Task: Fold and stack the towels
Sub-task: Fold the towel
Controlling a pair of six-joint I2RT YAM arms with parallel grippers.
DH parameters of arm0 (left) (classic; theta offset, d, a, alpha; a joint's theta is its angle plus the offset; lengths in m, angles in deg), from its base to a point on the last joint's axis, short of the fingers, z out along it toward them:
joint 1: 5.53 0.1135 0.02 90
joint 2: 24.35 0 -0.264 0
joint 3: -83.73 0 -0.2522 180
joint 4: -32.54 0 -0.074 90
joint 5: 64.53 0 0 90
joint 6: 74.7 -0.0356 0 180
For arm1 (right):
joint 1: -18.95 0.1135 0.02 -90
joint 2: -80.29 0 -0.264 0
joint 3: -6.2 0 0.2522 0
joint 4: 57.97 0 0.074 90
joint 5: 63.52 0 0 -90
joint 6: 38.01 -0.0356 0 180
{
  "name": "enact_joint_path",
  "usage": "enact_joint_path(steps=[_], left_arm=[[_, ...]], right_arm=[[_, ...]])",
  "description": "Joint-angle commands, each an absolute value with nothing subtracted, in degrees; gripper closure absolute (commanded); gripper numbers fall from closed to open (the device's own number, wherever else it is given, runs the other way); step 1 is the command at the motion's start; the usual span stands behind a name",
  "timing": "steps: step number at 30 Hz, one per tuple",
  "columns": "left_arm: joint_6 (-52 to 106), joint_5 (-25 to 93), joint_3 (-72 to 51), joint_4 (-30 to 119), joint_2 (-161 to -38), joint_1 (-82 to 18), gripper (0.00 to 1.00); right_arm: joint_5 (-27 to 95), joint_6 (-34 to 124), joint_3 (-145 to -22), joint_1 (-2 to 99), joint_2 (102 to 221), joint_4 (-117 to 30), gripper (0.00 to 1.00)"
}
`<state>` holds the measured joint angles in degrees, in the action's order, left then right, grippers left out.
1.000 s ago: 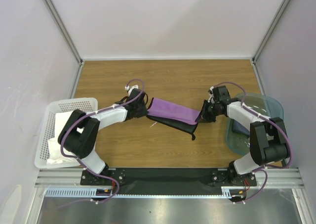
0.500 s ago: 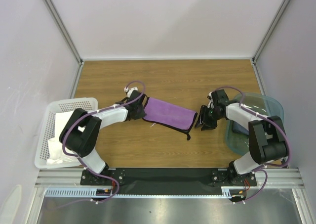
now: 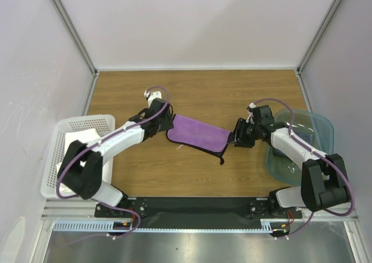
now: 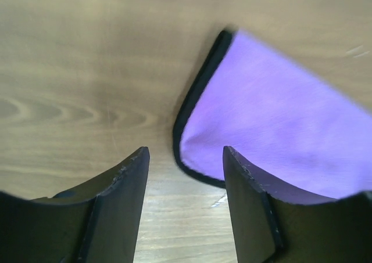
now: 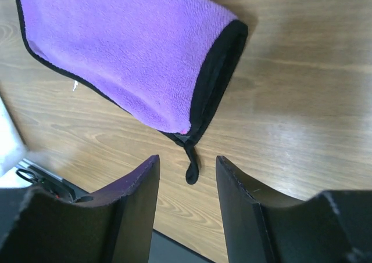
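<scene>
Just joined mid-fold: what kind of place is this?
Probably a lab test cell: wooden table boxed in by white panels on metal posts, basket and bin at its sides.

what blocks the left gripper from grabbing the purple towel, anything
Likely yes, it can, nothing blocks it: the left gripper hangs open right at the purple towel's corner, with nothing lying on the towel.

The wooden table [image 3: 197, 94] carries a folded purple towel [image 3: 197, 133] lying flat near its middle, a white perforated basket [image 3: 87, 123] at its left near edge, and a translucent teal bin [image 3: 322, 126] at its right edge.
</scene>
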<state>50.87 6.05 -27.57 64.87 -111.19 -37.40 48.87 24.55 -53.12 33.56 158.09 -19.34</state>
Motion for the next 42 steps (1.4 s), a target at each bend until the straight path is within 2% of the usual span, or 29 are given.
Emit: enact_joint_path(steps=[1, 6, 9, 19, 26, 33, 42], left_arm=[[45.6, 5.2, -24.7, 60.1, -105.9, -37.6, 0.41], [42.5, 14.6, -24.8, 48.9, -108.2, -38.8, 0.48], [42.7, 16.4, -24.4, 44.0, -111.7, -40.8, 0.5], [46.1, 22.8, -21.3, 38.7, -121.9, -44.1, 0.62], [46.8, 25.0, -21.2, 37.7, -121.9, -47.7, 0.67], [51.8, 30.0, -22.6, 32.6, -126.4, -49.5, 0.71], [54.8, 28.9, -22.5, 29.2, -130.8, -50.9, 0.74]], right_arm=[[47.8, 19.2, -50.2, 34.8, 157.2, -25.8, 0.51], [46.0, 16.8, -46.1, 37.0, 157.1, -30.2, 0.53], [45.5, 15.5, -44.1, 38.2, 157.2, -33.3, 0.54], [41.7, 13.9, -41.8, 39.7, 158.1, -39.8, 0.61], [42.0, 13.3, -41.6, 39.8, 160.4, -41.7, 0.71], [43.4, 12.7, -41.0, 40.0, 160.7, -43.3, 0.77], [44.1, 12.3, -40.3, 40.3, 159.3, -41.7, 0.95]])
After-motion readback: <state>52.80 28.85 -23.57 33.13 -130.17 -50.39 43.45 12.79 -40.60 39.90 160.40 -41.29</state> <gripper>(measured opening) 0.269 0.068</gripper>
